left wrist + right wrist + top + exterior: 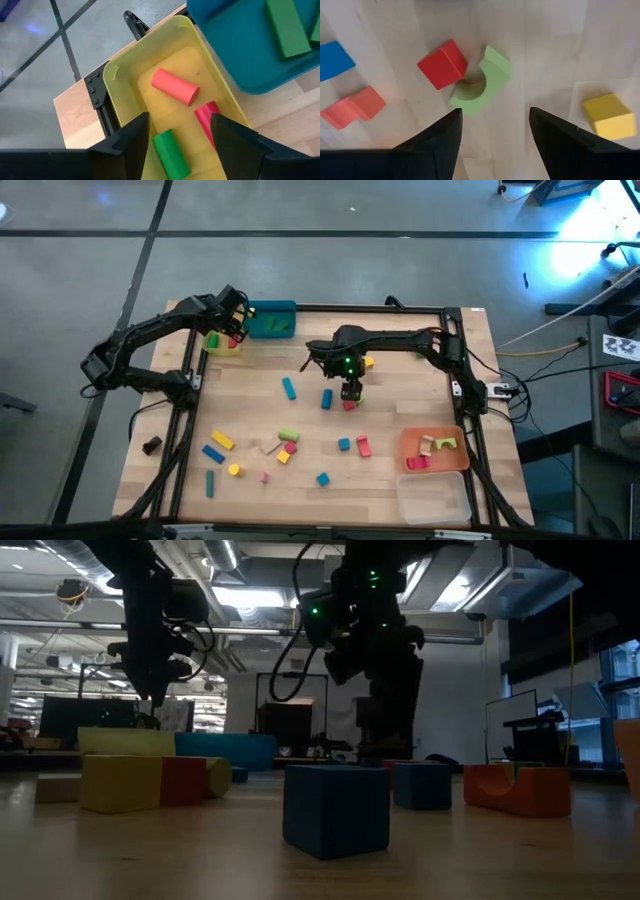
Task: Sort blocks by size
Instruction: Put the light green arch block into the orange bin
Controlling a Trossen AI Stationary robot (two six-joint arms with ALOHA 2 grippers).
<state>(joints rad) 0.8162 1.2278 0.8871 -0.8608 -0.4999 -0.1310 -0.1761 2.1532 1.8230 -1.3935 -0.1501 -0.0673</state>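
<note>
Currently my right hand (492,145) hangs released above touching red cube (442,64) and green arch (482,82); descending risks pinching both. Left hand (177,137) released over yellow tray (125,85).

A blue cube (336,808) sits nearest on the bench (480,860). A yellow block (120,783) (touching a red one (183,781)) lies left.

left claw (177,135) open, right claw (492,130) open
</note>
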